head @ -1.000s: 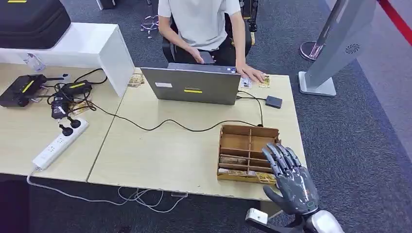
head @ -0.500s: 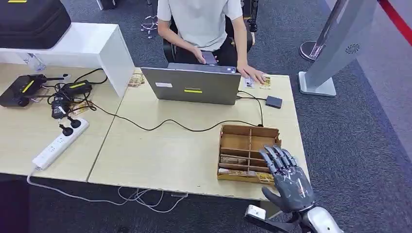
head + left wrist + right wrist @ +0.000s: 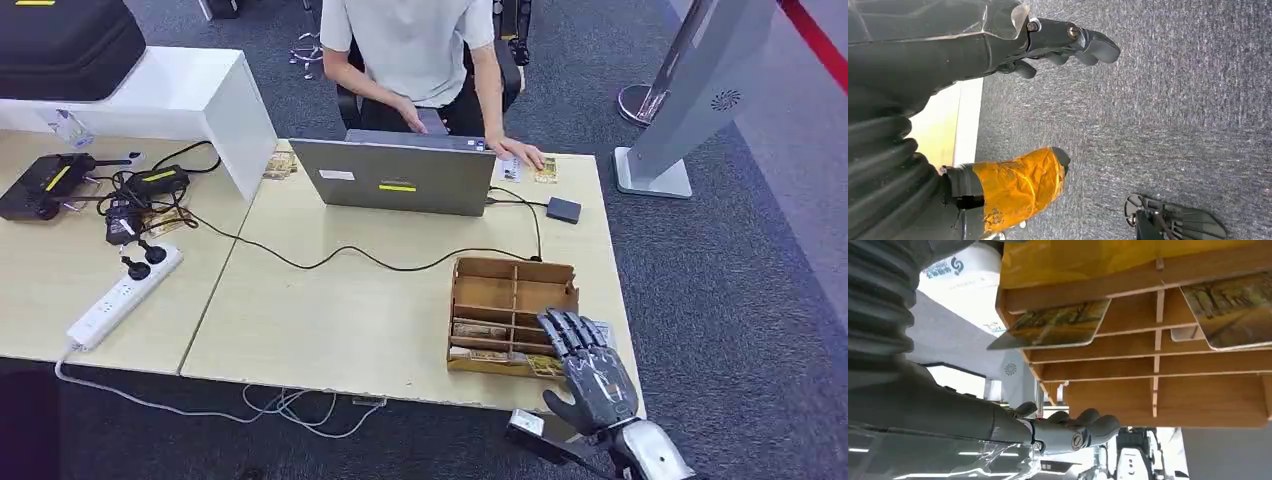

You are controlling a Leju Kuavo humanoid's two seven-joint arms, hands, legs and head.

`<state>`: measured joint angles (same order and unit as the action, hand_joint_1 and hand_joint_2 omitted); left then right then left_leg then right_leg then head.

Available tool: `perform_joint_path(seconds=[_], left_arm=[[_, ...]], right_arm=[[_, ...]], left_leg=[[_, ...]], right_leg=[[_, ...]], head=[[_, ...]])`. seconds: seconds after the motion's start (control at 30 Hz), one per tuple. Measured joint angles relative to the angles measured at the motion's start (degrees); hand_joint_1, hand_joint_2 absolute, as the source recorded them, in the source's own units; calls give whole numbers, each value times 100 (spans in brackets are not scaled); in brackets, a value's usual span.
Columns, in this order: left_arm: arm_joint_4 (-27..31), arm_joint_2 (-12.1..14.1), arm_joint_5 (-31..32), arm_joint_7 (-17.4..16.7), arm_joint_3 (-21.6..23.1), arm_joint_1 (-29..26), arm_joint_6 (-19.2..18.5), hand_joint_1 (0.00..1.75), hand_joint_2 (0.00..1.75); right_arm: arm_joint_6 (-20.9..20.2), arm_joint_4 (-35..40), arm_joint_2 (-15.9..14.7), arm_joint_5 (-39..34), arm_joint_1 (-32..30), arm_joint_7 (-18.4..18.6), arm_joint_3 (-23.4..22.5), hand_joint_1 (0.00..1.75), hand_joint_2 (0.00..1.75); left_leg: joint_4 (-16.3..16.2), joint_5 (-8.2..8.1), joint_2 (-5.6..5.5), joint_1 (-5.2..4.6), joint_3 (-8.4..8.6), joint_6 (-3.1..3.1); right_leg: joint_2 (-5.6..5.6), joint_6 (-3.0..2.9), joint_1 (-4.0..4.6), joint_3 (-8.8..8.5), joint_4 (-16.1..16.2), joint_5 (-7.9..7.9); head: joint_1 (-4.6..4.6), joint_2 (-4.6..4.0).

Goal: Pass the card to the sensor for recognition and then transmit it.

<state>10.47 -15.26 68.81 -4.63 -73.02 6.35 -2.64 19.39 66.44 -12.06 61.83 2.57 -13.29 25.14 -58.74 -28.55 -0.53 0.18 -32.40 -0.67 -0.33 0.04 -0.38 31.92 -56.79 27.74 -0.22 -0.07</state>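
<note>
A wooden divided box (image 3: 512, 285) stands near the table's front right corner, with picture cards (image 3: 488, 330) lying in its nearer slots. My right hand (image 3: 588, 370) is at the box's near right corner, fingers stretched out and apart, holding nothing. In the right wrist view its fingers (image 3: 1075, 427) show close to the box (image 3: 1148, 365), where two cards (image 3: 1053, 325) stick out of their slots. A small black sensor (image 3: 563, 209) lies by the laptop, cabled to it. My left hand (image 3: 1068, 42) hangs over the carpet, holding nothing.
A person sits behind the grey laptop (image 3: 395, 177), one hand (image 3: 520, 153) resting on the table next to two loose cards (image 3: 544, 170). A black cable (image 3: 380, 262) crosses the table. A power strip (image 3: 122, 296) and chargers lie at left. A grey floor stand (image 3: 690, 100) rises at right.
My right hand has sunk lower, staying at the box's near right corner. The person's hands shifted slightly.
</note>
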Motion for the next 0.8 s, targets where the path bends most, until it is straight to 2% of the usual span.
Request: perform_joint_path(seconds=[0.4, 0.8], left_arm=[[0, 4, 4, 0, 0, 0, 9, 0, 175], [0, 4, 20, -7, -31, 0, 22, 0, 175]], right_arm=[[42, -153, 92, 81, 22, 2, -98, 0, 175], [57, 74, 107, 66, 9, -13, -138, 0, 175]], left_leg=[[0, 0, 0, 0, 0, 0], [0, 0, 0, 0, 0, 0]], right_leg=[[0, 0, 0, 0, 0, 0], [0, 0, 0, 0, 0, 0]], head=[[-2, 0], [0, 0]])
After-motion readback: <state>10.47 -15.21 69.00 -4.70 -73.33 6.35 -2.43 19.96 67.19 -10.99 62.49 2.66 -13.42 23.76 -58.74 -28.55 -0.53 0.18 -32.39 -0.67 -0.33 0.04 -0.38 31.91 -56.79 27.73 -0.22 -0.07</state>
